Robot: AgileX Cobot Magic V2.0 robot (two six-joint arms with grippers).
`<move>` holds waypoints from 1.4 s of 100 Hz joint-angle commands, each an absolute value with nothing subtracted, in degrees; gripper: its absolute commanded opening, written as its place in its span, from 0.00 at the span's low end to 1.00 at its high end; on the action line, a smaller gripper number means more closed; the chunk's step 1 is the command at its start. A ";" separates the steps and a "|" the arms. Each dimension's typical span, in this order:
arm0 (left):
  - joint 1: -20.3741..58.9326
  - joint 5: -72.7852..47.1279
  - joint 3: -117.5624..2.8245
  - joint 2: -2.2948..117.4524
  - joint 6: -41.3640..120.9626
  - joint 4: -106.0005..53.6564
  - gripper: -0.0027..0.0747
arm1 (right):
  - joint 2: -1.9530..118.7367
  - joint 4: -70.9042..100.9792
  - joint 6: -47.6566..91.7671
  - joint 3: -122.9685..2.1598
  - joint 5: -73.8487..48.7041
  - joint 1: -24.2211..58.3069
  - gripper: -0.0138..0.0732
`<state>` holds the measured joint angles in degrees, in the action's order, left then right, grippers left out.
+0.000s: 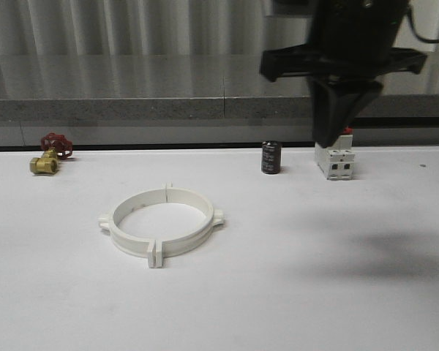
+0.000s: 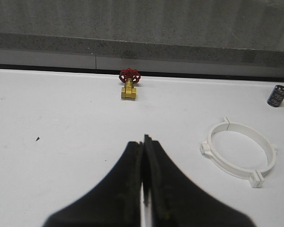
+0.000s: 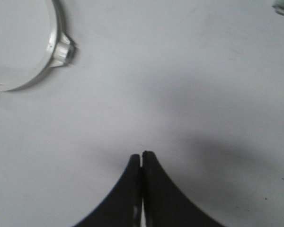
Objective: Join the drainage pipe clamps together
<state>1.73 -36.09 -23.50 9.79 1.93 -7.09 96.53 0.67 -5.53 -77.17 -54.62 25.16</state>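
Both jaws are pressed together and hold nothing: the left gripper hovers over bare table, and the right gripper hangs above the table beside the drainage pipe clamps. These two white half-rings lie flat and already form one wide ring, with their flat end tabs meeting at the near and far sides. I judge them light, stiff and smooth, so a little slippery; the side lugs or the paired tabs look the best places to grip. Behind the ring and to its right stand a small black cylinder and a white breaker. Behind it to the left lies a brass valve with a red handwheel.
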 commanded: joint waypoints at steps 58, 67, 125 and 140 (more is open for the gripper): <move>1.61 -31.86 -25.01 10.35 1.85 -7.49 0.01 | 64.45 0.64 -4.40 -53.75 -46.46 -0.69 0.08; 1.61 -31.86 -25.01 10.35 1.85 -7.49 0.01 | 60.62 0.51 -4.40 -51.10 -45.60 -3.74 0.08; 1.61 -31.86 -25.01 10.35 1.85 -7.49 0.01 | 27.51 -3.79 -4.40 -28.32 -22.97 -5.97 0.08; 1.61 -31.86 -25.01 10.35 1.85 -7.49 0.01 | 18.95 -3.97 -4.40 -21.60 -15.65 -5.97 0.08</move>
